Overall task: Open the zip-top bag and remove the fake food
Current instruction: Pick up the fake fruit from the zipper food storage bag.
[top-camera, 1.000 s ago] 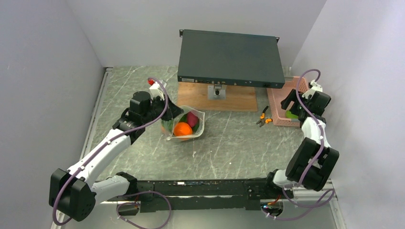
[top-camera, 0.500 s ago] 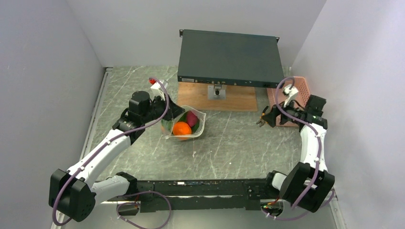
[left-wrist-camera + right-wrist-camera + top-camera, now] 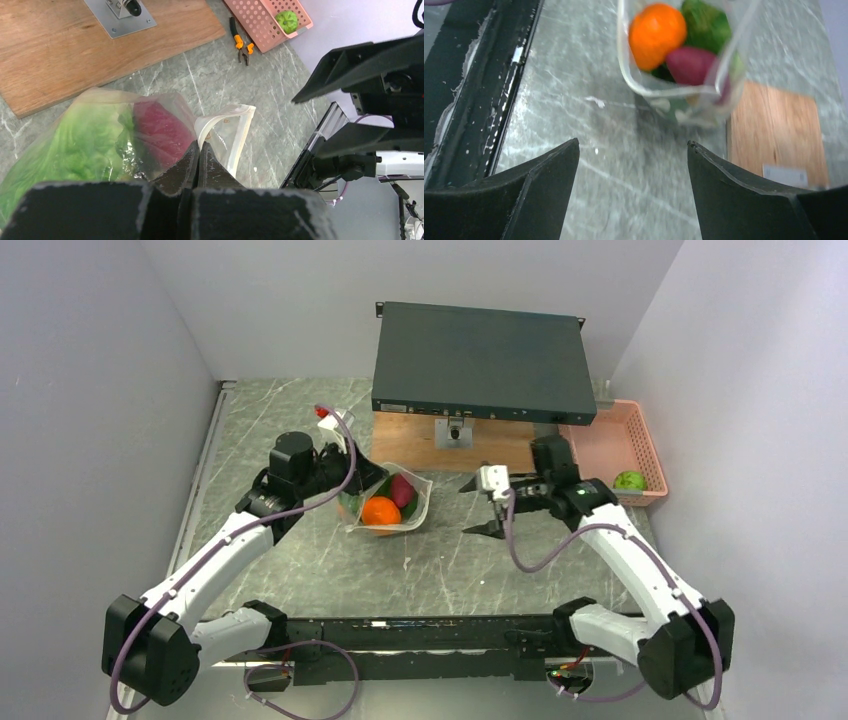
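Jaws of the left gripper point(image 3: 198, 159) are clenched on the thin film of the clear, floppy zip-top bag point(image 3: 392, 512), pinching it on its left side close to the mouth. The bag is in the left half of the grey-green marbled worktop point(image 3: 450, 565), just in front of the flat wooden board point(image 3: 405, 445) that lies toward the far edge. Its mouth gapes toward the right edge. I cannot tell whether its underside rests fully on the worktop.

Four pieces of fake food show through the plastic. A smooth orange ball point(image 3: 382, 510) sits on the side toward the near edge. A red-purple oval piece point(image 3: 402, 488) is just beside it, toward the far edge. Leafy green lettuce point(image 3: 82, 145) fills the closed end. A dark green piece point(image 3: 706, 22) lies behind the ball, blurred in the right wrist view.

The right gripper point(image 3: 478, 508) hangs over the middle of the worktop, near the bag's mouth but apart from it. Its two black fingers are spread wide with nothing between them and point at the opening.

A pink plastic basket with perforated walls point(image 3: 600, 440) sits in the far right corner. A round green fruit piece point(image 3: 628, 480) lies at its near end. Orange-handled pliers point(image 3: 242, 44) lie on the worktop just beside the basket, between it and the board; in the top view the right arm covers them. A large, flat dark metal box point(image 3: 480, 355) stands raised above the board at the far edge.
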